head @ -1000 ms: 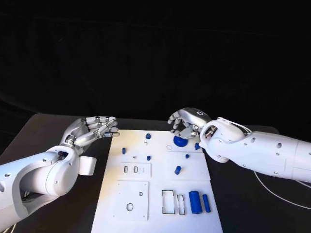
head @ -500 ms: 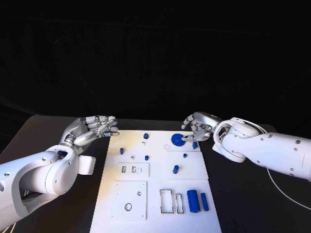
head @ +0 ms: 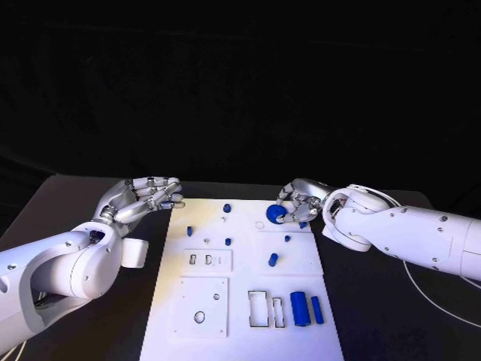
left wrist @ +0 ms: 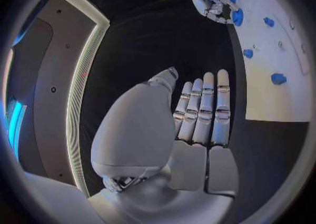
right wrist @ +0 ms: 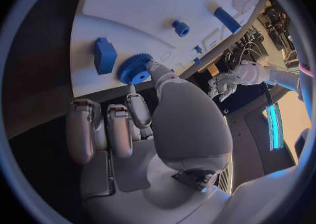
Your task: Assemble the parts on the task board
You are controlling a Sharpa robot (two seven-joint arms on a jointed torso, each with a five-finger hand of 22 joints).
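The right hand pinches the blue gear at the board's upper right. The left hand hovers at the board's upper left, fingers straight together, holding nothing.

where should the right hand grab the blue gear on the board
By its toothed rim, coming from the board's right edge. The gear lies flat near that edge, so only the rim gives the fingers opposing sides; the right hand is already there, a fingertip at the rim.
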